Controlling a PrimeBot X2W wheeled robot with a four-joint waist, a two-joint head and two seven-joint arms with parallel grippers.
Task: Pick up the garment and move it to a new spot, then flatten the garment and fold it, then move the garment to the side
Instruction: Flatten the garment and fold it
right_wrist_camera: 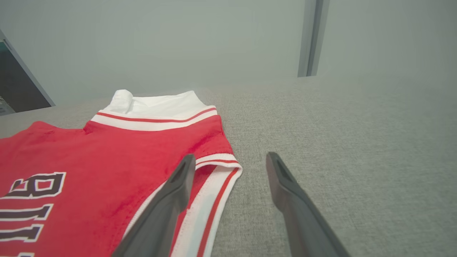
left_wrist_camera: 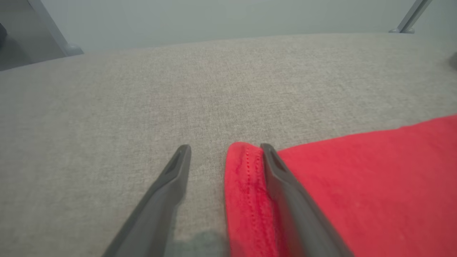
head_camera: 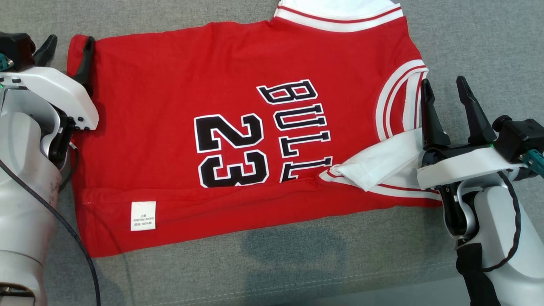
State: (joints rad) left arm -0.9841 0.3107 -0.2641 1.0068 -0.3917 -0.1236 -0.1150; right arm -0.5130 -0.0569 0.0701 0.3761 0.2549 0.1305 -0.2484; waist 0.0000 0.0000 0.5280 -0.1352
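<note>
**Jersey spread on the table, both grippers open at its ends**

Head view: the garment point(head_camera: 170, 106), a red jersey with white-and-red trim, lay across the middle of the frame on the grey fabric-covered table point(head_camera: 297, 263). It was turned sideways, so the black "23" and the lettering ran up the frame. Its lower edge was folded over onto the front as a band. A white label point(head_camera: 143, 216) showed on that band at lower left. A white flap point(head_camera: 382, 163) lay folded across the jersey's lower right part.

Your left gripper point(head_camera: 70, 46) sat at upper left, at the garment's corner. In the left wrist view its jaws stood apart. One finger point(left_wrist_camera: 285, 192) lay on the red cloth, the other point(left_wrist_camera: 167, 185) over bare table, with the stitched corner hem between them. It had hold of nothing.

Your right gripper point(head_camera: 444, 91) sat at the right edge, mid-frame, beside the striped armhole trim point(head_camera: 395, 97). In the right wrist view its fingers were spread wide, one over the trim, the other over bare table, clasping nothing. You could not tell whether the tips touched the cloth.
</note>
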